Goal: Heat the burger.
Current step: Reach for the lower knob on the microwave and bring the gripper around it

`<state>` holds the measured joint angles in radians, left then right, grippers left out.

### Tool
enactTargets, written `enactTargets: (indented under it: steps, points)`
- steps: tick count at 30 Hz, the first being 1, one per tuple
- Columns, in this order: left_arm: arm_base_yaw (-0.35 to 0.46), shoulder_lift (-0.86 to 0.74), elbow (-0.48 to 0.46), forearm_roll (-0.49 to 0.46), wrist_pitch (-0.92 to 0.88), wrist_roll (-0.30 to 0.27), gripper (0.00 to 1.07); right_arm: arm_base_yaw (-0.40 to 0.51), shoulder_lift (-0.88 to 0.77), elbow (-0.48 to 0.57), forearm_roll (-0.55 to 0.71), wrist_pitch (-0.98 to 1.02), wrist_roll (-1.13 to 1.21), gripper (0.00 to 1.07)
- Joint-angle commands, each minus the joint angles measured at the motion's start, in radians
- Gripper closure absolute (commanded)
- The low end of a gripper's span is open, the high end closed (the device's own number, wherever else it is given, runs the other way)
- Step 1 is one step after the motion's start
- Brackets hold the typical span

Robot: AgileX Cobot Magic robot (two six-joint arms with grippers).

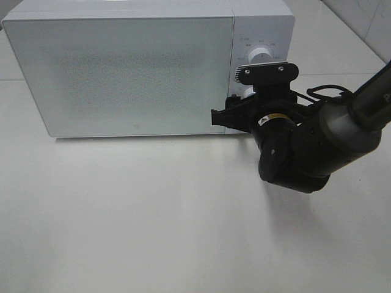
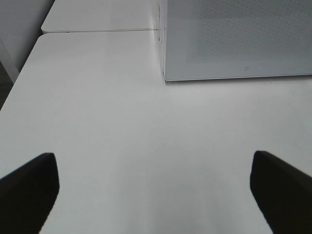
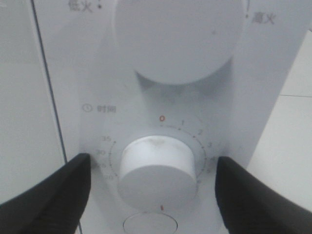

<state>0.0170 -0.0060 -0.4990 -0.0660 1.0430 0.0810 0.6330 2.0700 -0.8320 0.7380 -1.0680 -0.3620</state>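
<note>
A white, matte table (image 1: 153, 238) is seen. One white microwave (image 1: 128, 73) is set directly on it, upright, door shut, toward the far side. A seam (image 2: 97, 31) is noted in the tabletop beside it.

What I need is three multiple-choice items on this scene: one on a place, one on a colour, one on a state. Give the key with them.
1. Where is the right gripper?
A. Astride the timer dial of the microwave.
B. On top of the microwave.
C. Behind the microwave.

2. What colour is the microwave's casing?
A. Black.
B. Red.
C. White.

3. How is the microwave's door?
A. Swung wide open.
B. Shut.
C. Taken off.

Key:
1 A: the right wrist view shows its jaws standing either side of the dial, with a gap on both sides.
2 C: front, top and control panel are all white.
3 B: the door lies flush with the front and no cavity shows.
</note>
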Motion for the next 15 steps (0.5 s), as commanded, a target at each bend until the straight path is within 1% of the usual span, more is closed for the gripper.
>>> enactTargets:
  steps: [1,8,11,12,13,15]
  points:
    - [-0.001,-0.023,0.001,-0.005,-0.004,-0.002,0.06,-0.012,-0.019,-0.017,-0.016,-0.051,-0.01,0.39]
    - [-0.001,-0.023,0.001,-0.005,-0.004,-0.002,0.06,0.012,-0.027,-0.016,-0.014,-0.074,-0.011,0.39]
    - [-0.001,-0.023,0.001,-0.005,-0.004,-0.002,0.06,0.012,-0.027,-0.016,-0.014,-0.073,-0.011,0.41]
    - [-0.001,-0.023,0.001,-0.005,-0.004,-0.002,0.06,0.012,-0.026,-0.016,-0.014,-0.073,-0.01,0.45]
    - [-0.001,-0.023,0.001,-0.005,-0.004,-0.002,0.06,0.012,-0.026,-0.016,-0.014,-0.073,-0.01,0.45]
    - [-0.001,-0.023,0.001,-0.005,-0.004,-0.002,0.06,0.012,-0.025,-0.016,-0.013,-0.057,-0.01,0.56]
